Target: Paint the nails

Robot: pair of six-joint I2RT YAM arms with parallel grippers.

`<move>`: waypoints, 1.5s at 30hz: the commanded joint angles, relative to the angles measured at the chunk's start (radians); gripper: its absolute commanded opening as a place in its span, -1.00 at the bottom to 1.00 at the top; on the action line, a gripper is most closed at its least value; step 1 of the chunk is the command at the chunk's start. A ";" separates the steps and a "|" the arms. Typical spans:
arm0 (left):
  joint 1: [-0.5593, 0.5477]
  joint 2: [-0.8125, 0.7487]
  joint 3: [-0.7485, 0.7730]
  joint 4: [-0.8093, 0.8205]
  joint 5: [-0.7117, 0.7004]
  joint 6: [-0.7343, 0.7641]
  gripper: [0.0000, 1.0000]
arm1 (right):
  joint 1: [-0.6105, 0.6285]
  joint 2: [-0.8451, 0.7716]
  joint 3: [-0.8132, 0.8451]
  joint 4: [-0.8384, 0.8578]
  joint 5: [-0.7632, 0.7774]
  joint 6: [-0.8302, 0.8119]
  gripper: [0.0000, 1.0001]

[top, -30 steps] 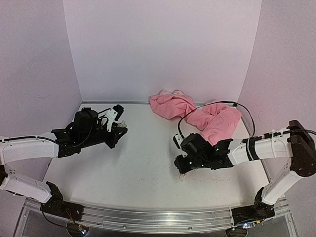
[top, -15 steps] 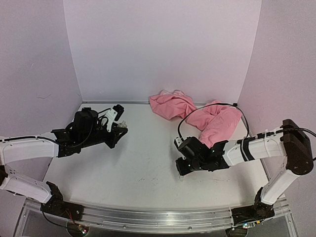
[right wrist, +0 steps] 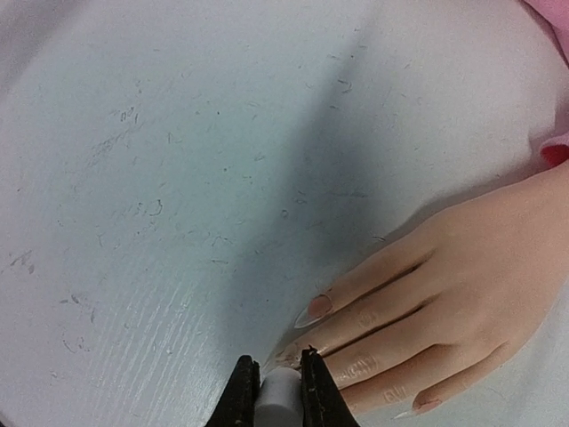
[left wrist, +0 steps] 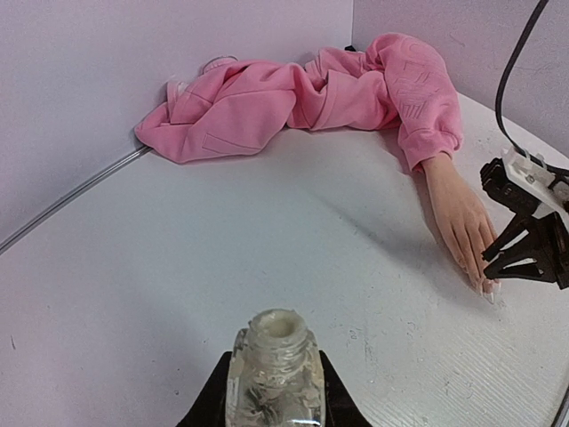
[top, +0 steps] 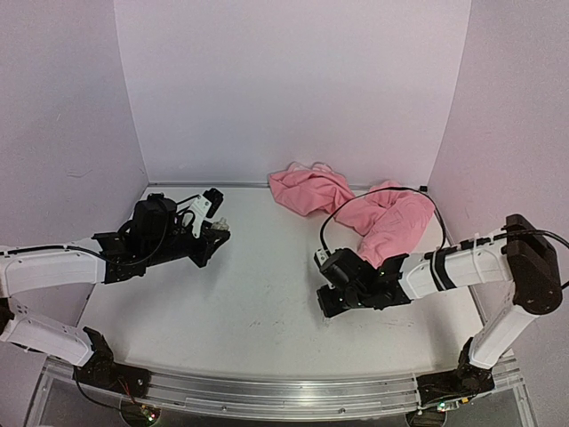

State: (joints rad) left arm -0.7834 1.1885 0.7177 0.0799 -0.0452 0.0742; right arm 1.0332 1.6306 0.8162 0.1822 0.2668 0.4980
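Observation:
A beige mannequin hand [right wrist: 462,267] lies palm down on the table, its wrist in a pink hoodie sleeve [left wrist: 418,98]. Its pale glossy nails [right wrist: 314,309] point toward my right gripper [right wrist: 281,372]. That gripper is shut on a small white cap [right wrist: 283,398] and sits right at the middle fingertip; any brush under the cap is hidden. From the left wrist view the hand [left wrist: 458,213] and the right gripper [left wrist: 520,253] appear at the right. My left gripper [left wrist: 271,391] is shut on an uncapped clear bottle [left wrist: 274,365], held upright far to the left [top: 216,229].
The rest of the pink hoodie [top: 311,189] is bunched against the back wall. A black cable [top: 382,191] loops over it to the right arm. Pale walls close in the white table [top: 258,294] at the back and on both sides.
The right wrist has turned and dropped lower over the fingertips, shifting slightly. The left arm and the bottle have not moved.

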 commanded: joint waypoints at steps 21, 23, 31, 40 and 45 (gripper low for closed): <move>0.004 -0.018 0.033 0.067 0.013 0.003 -1.00 | 0.007 0.031 0.036 -0.009 -0.006 -0.036 -1.00; 0.004 -0.021 0.032 0.067 0.013 0.003 -1.00 | 0.007 0.030 0.037 -0.007 -0.010 -0.036 -1.00; 0.004 -0.027 0.025 0.067 0.013 0.001 -1.00 | 0.008 0.031 0.029 -0.004 -0.028 -0.035 -1.00; 0.004 -0.035 0.018 0.066 0.010 -0.002 -1.00 | 0.008 0.031 0.025 -0.004 -0.050 -0.031 -1.00; 0.004 -0.039 0.014 0.066 0.008 -0.002 -1.00 | 0.007 0.025 0.021 -0.004 -0.059 -0.026 -1.00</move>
State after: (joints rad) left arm -0.7834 1.1866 0.7177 0.0799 -0.0444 0.0742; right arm 1.0332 1.6535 0.8165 0.1909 0.2161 0.4686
